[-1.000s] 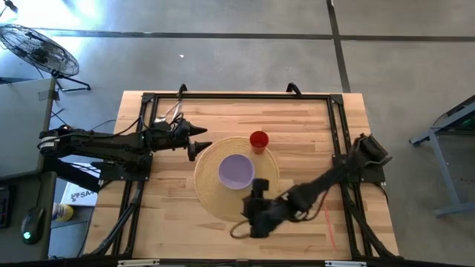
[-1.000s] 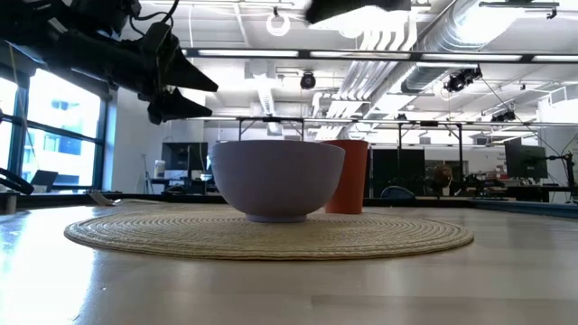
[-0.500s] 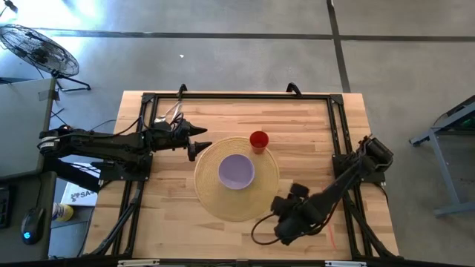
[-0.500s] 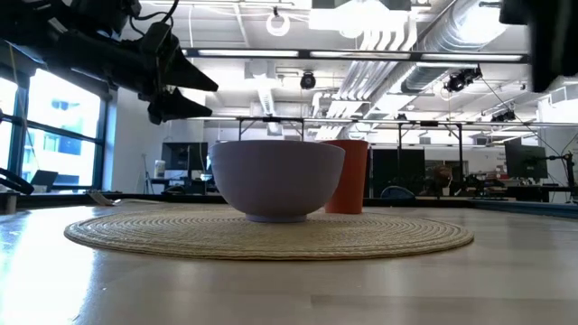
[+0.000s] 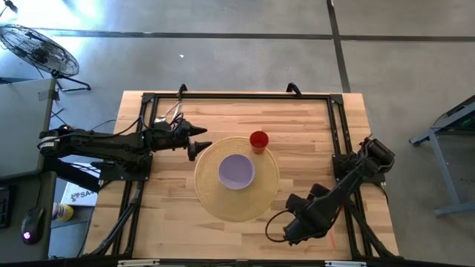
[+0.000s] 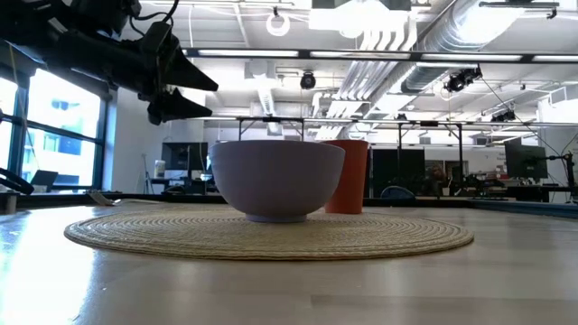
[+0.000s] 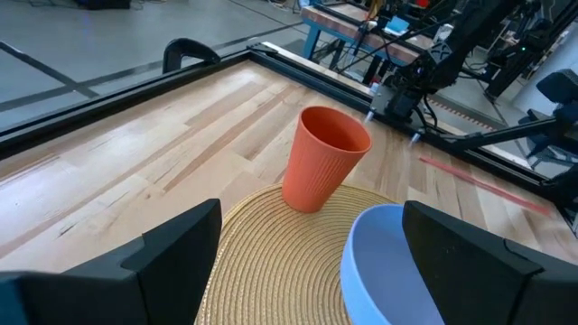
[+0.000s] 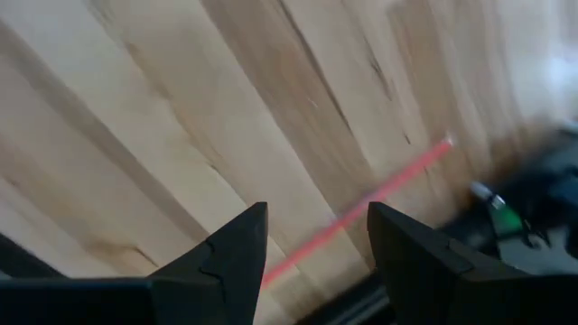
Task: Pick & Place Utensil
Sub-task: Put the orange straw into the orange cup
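The right gripper (image 5: 293,231) is held low with fingers spread over the thin red utensil (image 8: 361,213) on the table's (image 5: 171,222) right-front boards, presumably for pickup, while the left gripper (image 5: 194,145), also spread, is parked beside the woven mat (image 5: 211,199).

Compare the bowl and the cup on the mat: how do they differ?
The bowl is pale lavender, wide and low; the cup is orange-red, narrow and taller. The bowl sits at the centre of the mat; the cup stands at the mat's far edge. Both are upright, open side up, and neither gripper touches them.
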